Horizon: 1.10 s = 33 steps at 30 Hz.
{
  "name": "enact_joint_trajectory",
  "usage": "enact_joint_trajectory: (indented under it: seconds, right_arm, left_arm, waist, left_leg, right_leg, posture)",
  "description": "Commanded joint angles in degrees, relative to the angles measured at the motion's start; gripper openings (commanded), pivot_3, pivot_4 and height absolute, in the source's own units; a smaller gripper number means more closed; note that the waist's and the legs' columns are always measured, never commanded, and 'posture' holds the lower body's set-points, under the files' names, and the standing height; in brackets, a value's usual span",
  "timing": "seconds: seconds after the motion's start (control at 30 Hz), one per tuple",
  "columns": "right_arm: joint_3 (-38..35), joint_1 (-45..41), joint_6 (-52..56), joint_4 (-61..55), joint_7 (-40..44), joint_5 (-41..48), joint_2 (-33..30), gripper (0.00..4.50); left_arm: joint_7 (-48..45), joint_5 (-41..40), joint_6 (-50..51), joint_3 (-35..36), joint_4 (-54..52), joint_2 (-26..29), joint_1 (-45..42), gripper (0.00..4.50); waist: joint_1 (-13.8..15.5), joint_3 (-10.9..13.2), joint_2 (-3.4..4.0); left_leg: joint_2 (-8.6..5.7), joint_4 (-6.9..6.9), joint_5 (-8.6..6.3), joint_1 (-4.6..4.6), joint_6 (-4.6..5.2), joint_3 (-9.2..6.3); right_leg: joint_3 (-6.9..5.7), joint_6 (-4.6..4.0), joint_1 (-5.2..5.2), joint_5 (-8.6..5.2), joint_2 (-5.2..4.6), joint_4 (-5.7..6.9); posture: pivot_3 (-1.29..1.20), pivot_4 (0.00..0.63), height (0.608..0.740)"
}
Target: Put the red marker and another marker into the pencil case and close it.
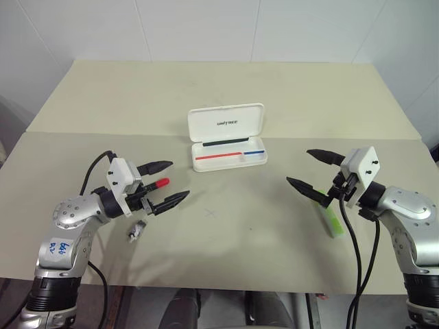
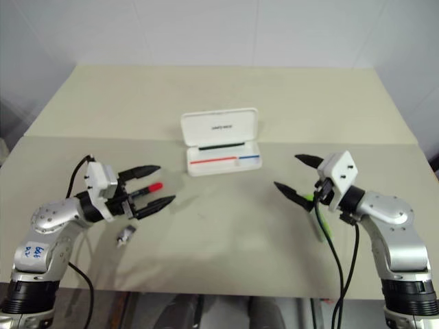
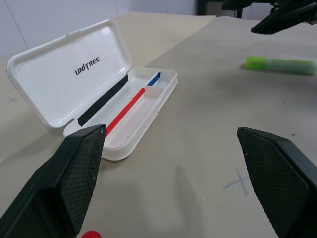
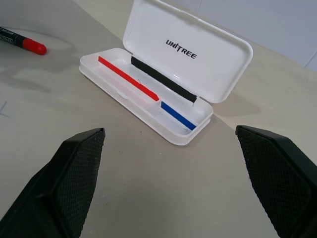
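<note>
Left eye view shows a beige bench (image 1: 226,226) with the white pencil case (image 1: 228,137) lying open near its middle, lid raised toward the far side and bearing small dark lettering. Inside the tray run a red stripe and a blue stripe, with a black strip along the hinge edge; the tray holds no markers.

On the robot's left, the left gripper (image 1: 169,182) hangs above the bench, pointing toward the centre, its jaws spread wide apart and holding nothing. The red marker (image 1: 156,184) lies on the bench under those jaws, its red cap showing between the two black fingers. A small dark-and-silver object (image 1: 137,231) sits on the bench just nearer the robot, below the left wrist.

On the robot's right, the right gripper (image 1: 306,168) points inward with its jaws likewise wide apart and empty. The light-green highlighter (image 1: 332,219) lies on the bench beneath that wrist, partly hidden by the arm and its cables, well apart from the case. A faint pencilled cross (image 1: 210,213) marks the bench between the two grippers.
</note>
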Motion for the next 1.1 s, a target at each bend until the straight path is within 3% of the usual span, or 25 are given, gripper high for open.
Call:
enact_joint_trajectory:
  seconds: [0.03,0.2,0.47,0.57,0.7,0.83,1.1]
  right_arm:
    - [-0.1,-0.5,-1.3,-1.0,0.4,0.7,0.3,4.48]
    - [-1.1,-1.8,-2.6,1.4,2.5,1.3,-1.0,4.48]
    - [0.7,-5.3,0.9,-4.3,2.9,5.1,-0.4,4.48]
    - [1.2,-6.7,2.9,-7.5,2.0,6.8,-0.2,4.5]
    - [2.1,-8.3,4.4,-10.0,0.3,7.6,0.8,4.5]
    - [3.4,-8.9,6.0,-12.3,-1.4,7.8,1.9,4.5]
    - [5.0,-13.2,12.2,-16.4,-0.8,13.9,1.9,4.5]
  left_arm:
    - [-0.3,-0.4,-0.7,1.4,-1.5,0.9,-0.1,4.5]
    - [0.0,-0.2,-0.3,0.8,-1.9,0.7,-0.4,4.5]
    - [-3.2,0.6,-2.5,1.6,3.9,3.1,-3.7,4.5]
    - [-4.1,0.3,-3.0,1.5,5.3,3.1,-5.2,3.93]
    - [-5.0,2.0,-2.9,-0.5,7.8,3.4,-8.0,2.66]
    - [-7.0,3.2,-2.0,-1.9,12.4,4.2,-12.2,2.66]
    - [-12.3,13.5,-3.6,-11.1,30.8,6.2,-28.7,2.66]
  waist:
    - [0.0,0.0,0.0]
    - [0.0,0.0,0.0]
    - [0.0,0.0,0.0]
    - [0.0,0.0,0.0]
    - [0.0,0.0,0.0]
    - [0.0,0.0,0.0]
    - [-0.1,0.0,-0.04]
  left_leg:
    - [0.0,0.0,0.0,0.0,0.0,0.0]
    - [0.0,0.0,0.0,0.01,0.02,0.01]
    - [0.0,0.0,0.01,0.02,0.02,0.0]
    - [0.0,0.0,0.01,0.02,0.02,0.0]
    - [0.0,0.0,0.02,-0.01,-0.01,0.0]
    - [0.0,0.01,0.02,-0.04,0.01,-0.01]
    - [-0.03,0.04,0.07,-0.21,0.01,0.02]
  right_leg:
    - [0.0,0.0,0.0,0.0,0.0,0.0]
    - [0.0,0.01,0.0,0.01,0.0,0.04]
    - [0.0,0.0,-0.01,0.01,0.01,0.07]
    - [0.0,0.01,-0.02,0.01,0.0,0.06]
    - [-0.01,0.01,-0.02,0.01,0.0,0.01]
    - [-0.02,0.01,-0.09,0.01,0.0,0.08]
    - [0.0,0.02,-0.38,0.01,0.02,0.3]
  posture:
    - [0.0,0.15,0.74]
    - [0.0,0.15,0.74]
    - [0.0,0.15,0.74]
    - [0.0,0.15,0.74]
    - [0.0,0.15,0.74]
    - [0.0,0.15,0.74]
    - [0.0,0.15,0.74]
